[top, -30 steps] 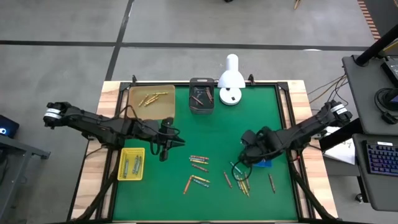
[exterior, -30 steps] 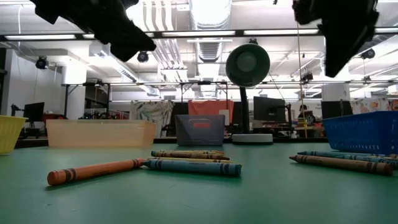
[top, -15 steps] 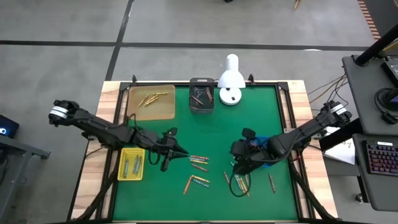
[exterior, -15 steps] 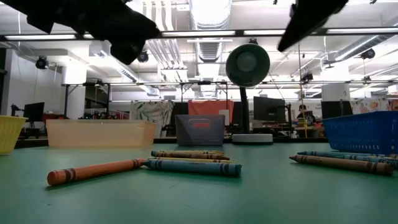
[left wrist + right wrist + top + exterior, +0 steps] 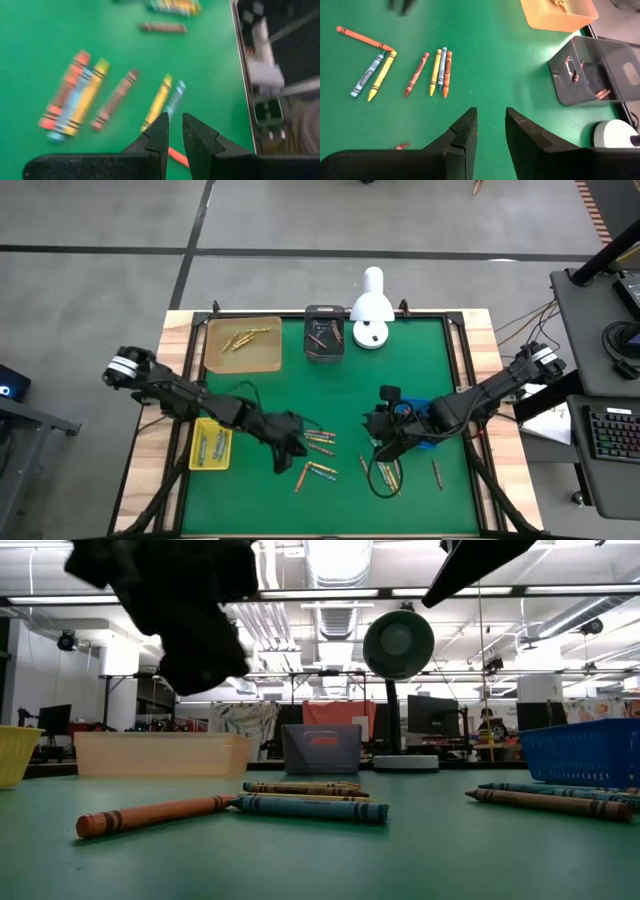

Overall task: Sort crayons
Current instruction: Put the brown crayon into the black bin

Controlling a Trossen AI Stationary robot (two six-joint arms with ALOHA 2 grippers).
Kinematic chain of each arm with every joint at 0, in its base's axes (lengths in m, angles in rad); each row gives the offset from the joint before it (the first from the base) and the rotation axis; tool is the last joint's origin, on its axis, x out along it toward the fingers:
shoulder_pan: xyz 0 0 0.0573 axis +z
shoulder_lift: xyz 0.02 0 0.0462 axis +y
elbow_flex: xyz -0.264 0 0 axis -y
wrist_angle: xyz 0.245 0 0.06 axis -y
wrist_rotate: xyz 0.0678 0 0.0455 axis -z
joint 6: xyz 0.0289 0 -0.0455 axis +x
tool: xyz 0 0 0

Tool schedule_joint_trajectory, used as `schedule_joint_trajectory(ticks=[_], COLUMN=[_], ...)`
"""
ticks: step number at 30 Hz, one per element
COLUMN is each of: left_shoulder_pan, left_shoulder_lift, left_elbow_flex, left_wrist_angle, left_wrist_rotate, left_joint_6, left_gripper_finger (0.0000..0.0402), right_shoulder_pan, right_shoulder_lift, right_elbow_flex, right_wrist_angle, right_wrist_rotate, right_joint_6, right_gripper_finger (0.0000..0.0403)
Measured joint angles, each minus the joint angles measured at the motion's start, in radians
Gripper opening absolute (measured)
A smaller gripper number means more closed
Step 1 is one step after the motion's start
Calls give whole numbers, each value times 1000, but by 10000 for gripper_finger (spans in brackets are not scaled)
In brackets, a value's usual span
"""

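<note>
Left gripper [image 5: 291, 448] hangs over the middle of the green mat [image 5: 400, 360], just above the loose crayons [image 5: 320, 438]; in its wrist view the two dark fingers [image 5: 159, 134] stand a narrow slit apart with nothing between them, and a yellow crayon [image 5: 157, 102] and a pale blue one lie just beyond the tips. Right gripper [image 5: 378, 442] hovers near a second scatter of crayons on the mat's right half, its fingers [image 5: 465, 131] parted by a modest gap and empty.

No writing on any crayon wrapper can be read.

More crayons already lie in containers: some in the orange tray [image 5: 243, 345] at the far left corner, some in the yellow basket [image 5: 211, 442] at the left edge, some in the dark grey bin [image 5: 324, 335] at the far edge beside the white lamp [image 5: 372, 310]. A blue basket [image 5: 424, 442] sits partly under the right arm. In the low view an orange crayon [image 5: 155, 814] and a blue one [image 5: 310, 807] lie end to end on the mat.

Loose crayons lie between the two grippers and bare mat across the far middle, and a dark frame rims the mat.
</note>
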Motion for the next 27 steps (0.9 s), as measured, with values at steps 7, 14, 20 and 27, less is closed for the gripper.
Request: schedule_joint_trajectory(ticks=[7, 14, 20, 27], left_shoulder_pan=[-115, -127, -111, -80], left_shoulder_lift=[165, 269, 307, 308], left_elbow_flex=[238, 369, 387, 346], left_wrist_angle=[-263, -268, -272, -273], left_wrist_rotate=[-168, -217, -218, -252], left_joint_6=[206, 426, 495, 498], left_gripper_finger=[37, 37, 37, 37], right_shoulder_pan=[-2, -2, 1, 1], right_shoulder_lift=[0, 1, 1, 1], right_elbow_flex=[0, -11, -39, -63], right_wrist_angle=[0, -1, -1, 0], right_wrist_rotate=[0, -1, -11, -10], right_joint_6=[-35, -27, 39, 77], right_gripper_finger=[84, 83, 74, 68])
